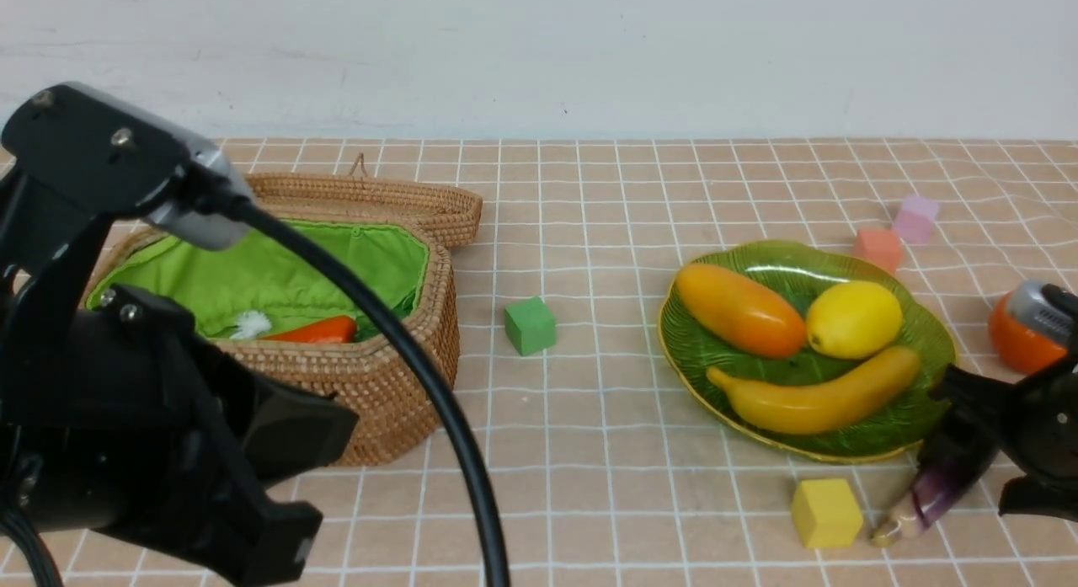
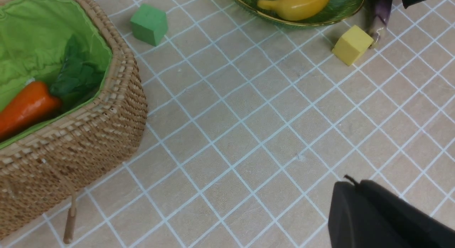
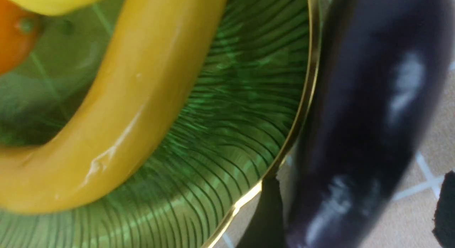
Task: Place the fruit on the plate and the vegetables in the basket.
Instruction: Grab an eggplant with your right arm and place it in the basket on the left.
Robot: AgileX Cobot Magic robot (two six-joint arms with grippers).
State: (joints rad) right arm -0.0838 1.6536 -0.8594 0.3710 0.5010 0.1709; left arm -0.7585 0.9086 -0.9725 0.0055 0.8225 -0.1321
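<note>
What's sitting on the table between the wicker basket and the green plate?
A green cube alone, between basket and plate, clearest in the front view.

The left arm [image 1: 126, 385] bulks up close on its own side, black and raised off the table, with a thick cable [image 1: 404, 351] looping down from its wrist. The left gripper [image 1: 295, 477] points forward and inward; only one dark finger [image 2: 373, 216] shows from the wrist, and the gripper is shut. The right arm [image 1: 1048, 418] reaches in low from the far right edge, and the right gripper [image 1: 981, 444] sits just above the table with its jaws apart.
</note>
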